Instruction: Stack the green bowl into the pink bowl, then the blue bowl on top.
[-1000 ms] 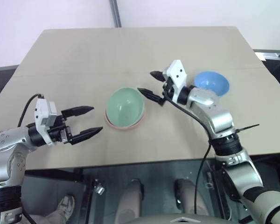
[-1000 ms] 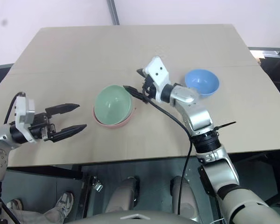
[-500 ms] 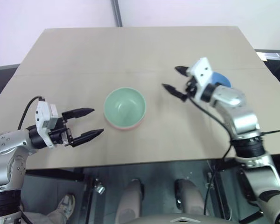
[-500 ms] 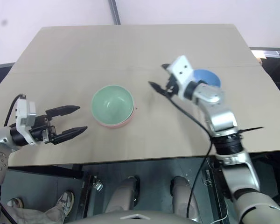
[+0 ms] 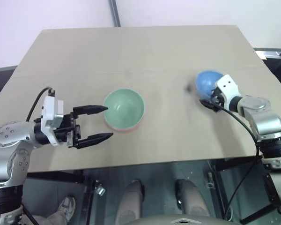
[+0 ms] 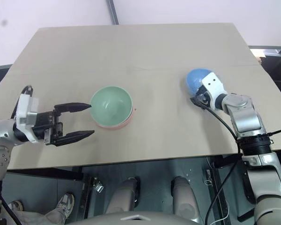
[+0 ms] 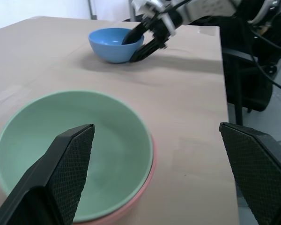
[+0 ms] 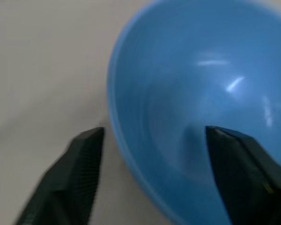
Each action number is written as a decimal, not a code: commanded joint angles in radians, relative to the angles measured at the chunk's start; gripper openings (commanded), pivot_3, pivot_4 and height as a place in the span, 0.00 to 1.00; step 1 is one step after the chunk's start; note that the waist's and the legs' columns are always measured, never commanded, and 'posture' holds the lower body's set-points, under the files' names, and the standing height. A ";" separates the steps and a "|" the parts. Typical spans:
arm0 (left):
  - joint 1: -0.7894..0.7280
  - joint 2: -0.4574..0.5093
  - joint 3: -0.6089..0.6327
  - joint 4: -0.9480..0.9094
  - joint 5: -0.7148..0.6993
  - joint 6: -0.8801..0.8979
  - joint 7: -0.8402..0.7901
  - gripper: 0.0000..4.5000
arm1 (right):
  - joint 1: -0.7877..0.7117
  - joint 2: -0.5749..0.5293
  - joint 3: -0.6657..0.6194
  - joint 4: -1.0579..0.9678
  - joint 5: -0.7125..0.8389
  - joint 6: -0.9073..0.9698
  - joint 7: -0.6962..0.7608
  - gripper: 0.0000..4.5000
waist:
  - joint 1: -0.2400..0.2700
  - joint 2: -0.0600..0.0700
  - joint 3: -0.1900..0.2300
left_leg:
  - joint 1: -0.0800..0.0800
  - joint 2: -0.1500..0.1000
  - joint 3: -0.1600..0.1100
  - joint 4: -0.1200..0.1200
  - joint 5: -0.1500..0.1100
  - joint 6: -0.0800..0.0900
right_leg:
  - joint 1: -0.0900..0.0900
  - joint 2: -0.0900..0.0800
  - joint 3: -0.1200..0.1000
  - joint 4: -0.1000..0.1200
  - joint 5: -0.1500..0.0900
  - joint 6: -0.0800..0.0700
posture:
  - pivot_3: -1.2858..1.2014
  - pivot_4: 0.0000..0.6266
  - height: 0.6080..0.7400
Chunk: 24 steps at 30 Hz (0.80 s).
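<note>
The green bowl (image 5: 124,107) sits nested in the pink bowl (image 5: 129,128), whose rim shows beneath it, at the table's middle. The blue bowl (image 5: 205,80) stands apart at the right. My right gripper (image 8: 154,131) is open and straddles the blue bowl's near rim, with one finger inside and the other finger (image 7: 147,49) outside against the wall. My left gripper (image 5: 107,122) is open and empty just left of the stacked pair, its upper fingertip by the green bowl's rim.
The tan table (image 5: 131,56) is bare behind and between the bowls. Its near edge runs just below my left gripper. A dark chair (image 7: 253,79) stands past the table's right side.
My right gripper swung right and down from the green bowl to the blue bowl's rim. The green bowl, tilted a second ago, now sits level. My left gripper edged toward the stack.
</note>
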 commanded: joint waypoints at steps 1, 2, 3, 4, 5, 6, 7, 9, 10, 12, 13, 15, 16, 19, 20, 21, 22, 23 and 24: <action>0.006 0.015 0.025 -0.031 -0.021 0.010 0.001 1.00 | -0.044 -0.024 -0.001 0.000 -0.014 -0.051 0.033 0.40 | 0.000 0.000 0.000 | 0.000 0.000 0.000 0.000 0.000 0.000 | 0.000 0.000 0.000 0.000 0.000 0.000 | 0.52 0.24 1.00; 0.012 0.013 0.029 -0.034 -0.020 0.010 0.003 1.00 | -0.046 -0.027 0.002 -0.001 -0.021 -0.063 0.037 0.29 | 0.001 0.000 0.000 | 0.000 0.000 0.000 0.000 0.000 0.000 | 0.000 0.000 0.000 0.000 0.000 0.000 | 0.52 0.24 1.00; 0.018 0.009 0.033 -0.038 -0.021 0.011 0.008 1.00 | -0.047 -0.030 0.005 -0.002 -0.033 -0.084 0.032 0.18 | 0.001 0.000 0.000 | 0.000 0.000 0.000 0.000 0.000 0.000 | 0.000 0.000 0.000 -0.001 0.000 0.000 | 0.52 0.24 1.00; 0.022 0.006 0.035 -0.042 -0.022 0.012 0.013 1.00 | -0.047 -0.032 0.005 -0.003 -0.041 -0.100 0.028 0.06 | 0.001 0.000 0.000 | 0.000 0.000 0.000 0.000 0.000 0.000 | 0.000 0.000 0.000 -0.001 0.000 0.000 | 0.52 0.24 1.00; 0.025 0.001 0.040 -0.045 -0.025 0.013 0.023 1.00 | -0.048 -0.032 0.004 -0.012 -0.047 -0.138 0.028 0.01 | 0.002 0.000 0.000 | 0.000 0.000 0.000 0.000 0.000 0.000 | 0.000 0.000 0.000 -0.001 0.000 0.000 | 0.52 0.24 1.00; 0.030 -0.004 0.047 -0.045 -0.028 0.014 0.032 1.00 | -0.044 -0.033 0.004 -0.042 -0.042 -0.180 0.047 0.01 | 0.002 0.000 0.000 | 0.000 0.000 0.000 0.000 0.000 0.000 | 0.000 0.000 0.000 -0.001 0.000 0.000 | 0.52 0.24 1.00; 0.036 -0.012 0.058 -0.039 -0.032 0.015 0.044 1.00 | -0.027 -0.025 0.007 -0.121 0.001 -0.224 0.107 0.01 | 0.002 0.000 0.000 | 0.000 0.000 0.000 0.000 0.000 0.000 | 0.000 0.000 0.000 -0.001 0.000 0.000 | 0.52 0.24 1.00; 0.048 -0.023 0.076 -0.024 -0.037 0.015 0.060 1.00 | 0.007 0.003 0.015 -0.270 0.101 -0.253 0.213 0.01 | -0.001 0.001 0.000 | 0.000 0.000 0.000 -0.001 0.000 0.000 | 0.000 0.000 0.000 -0.001 0.000 0.000 | 0.52 0.24 1.00; 0.052 -0.026 0.082 -0.015 -0.036 0.013 0.063 1.00 | 0.012 0.019 0.027 -0.336 0.132 -0.229 0.234 0.01 | -0.003 0.001 0.000 | 0.000 0.001 0.000 -0.002 0.000 0.000 | 0.000 0.000 0.000 -0.001 0.000 0.000 | 0.52 0.24 1.00; 0.058 -0.032 0.090 0.010 -0.027 0.003 0.069 1.00 | 0.002 0.071 0.062 -0.427 0.166 -0.192 0.235 0.01 | -0.004 0.001 0.000 | 0.000 0.001 0.000 -0.002 0.000 0.000 | 0.000 0.001 0.000 -0.001 0.000 0.000 | 0.52 0.24 1.00; 0.062 -0.035 0.095 0.023 -0.023 -0.002 0.071 1.00 | -0.009 0.105 0.083 -0.461 0.179 -0.173 0.225 0.01 | -0.003 0.001 0.000 | 0.000 0.001 0.000 -0.002 0.000 0.000 | 0.000 0.001 0.000 -0.001 0.000 0.000 | 0.52 0.24 1.00; 0.070 -0.041 0.102 0.039 -0.018 -0.006 0.078 1.00 | -0.034 0.168 0.130 -0.498 0.179 -0.149 0.209 0.01 | -0.004 0.001 0.000 | 0.001 0.001 0.000 -0.002 0.000 0.000 | 0.000 0.001 0.000 -0.001 0.000 0.000 | 0.52 0.24 1.00; 0.074 -0.043 0.104 0.045 -0.015 -0.010 0.081 1.00 | -0.049 0.197 0.153 -0.502 0.169 -0.144 0.202 0.01 | -0.004 0.001 0.000 | 0.001 0.001 0.000 -0.002 0.000 0.000 | 0.000 0.001 0.000 -0.001 0.000 0.000 | 0.52 0.24 1.00; 0.084 -0.046 0.107 0.061 -0.006 -0.021 0.080 1.00 | -0.101 0.279 0.224 -0.464 0.135 -0.155 0.191 0.01 | 0.006 0.000 0.000 | 0.000 0.001 -0.001 -0.001 0.000 0.000 | 0.000 0.001 0.000 -0.001 0.000 0.000 | 0.52 0.24 1.00; 0.088 -0.046 0.109 0.064 -0.006 -0.024 0.078 1.00 | -0.112 0.298 0.246 -0.450 0.125 -0.163 0.191 0.01 | 0.007 0.000 0.000 | 0.000 0.001 -0.001 0.000 0.000 0.000 | 0.000 0.000 0.000 -0.001 0.000 0.000 | 0.52 0.24 1.00; 0.091 -0.045 0.112 0.065 -0.006 -0.025 0.080 1.00 | -0.119 0.317 0.265 -0.433 0.121 -0.172 0.198 0.01 | 0.007 0.000 0.000 | 0.000 0.000 -0.001 0.000 0.000 0.000 | 0.000 0.000 0.000 -0.001 0.000 0.000 | 0.52 0.24 1.00; 0.094 -0.043 0.115 0.065 -0.006 -0.026 0.083 1.00 | -0.125 0.336 0.278 -0.415 0.118 -0.176 0.199 0.01 | 0.007 -0.001 -0.001 | 0.000 0.000 -0.001 0.000 0.000 0.000 | 0.000 0.000 -0.001 -0.001 0.000 0.000 | 0.52 0.24 1.00; 0.099 -0.042 0.120 0.065 -0.007 -0.027 0.084 1.00 | -0.134 0.348 0.291 -0.386 0.104 -0.189 0.199 0.01 | 0.007 -0.001 -0.001 | 0.000 0.000 -0.001 0.000 0.000 0.000 | 0.000 0.000 -0.001 -0.001 0.000 0.000 | 0.52 0.24 1.00; 0.102 -0.041 0.123 0.063 -0.008 -0.025 0.088 1.00 | -0.144 0.349 0.304 -0.365 0.092 -0.202 0.213 0.01 | 0.006 -0.001 -0.001 | 0.000 0.001 -0.001 0.000 0.000 0.000 | 0.000 0.001 -0.001 -0.001 0.000 0.000 | 0.52 0.24 1.00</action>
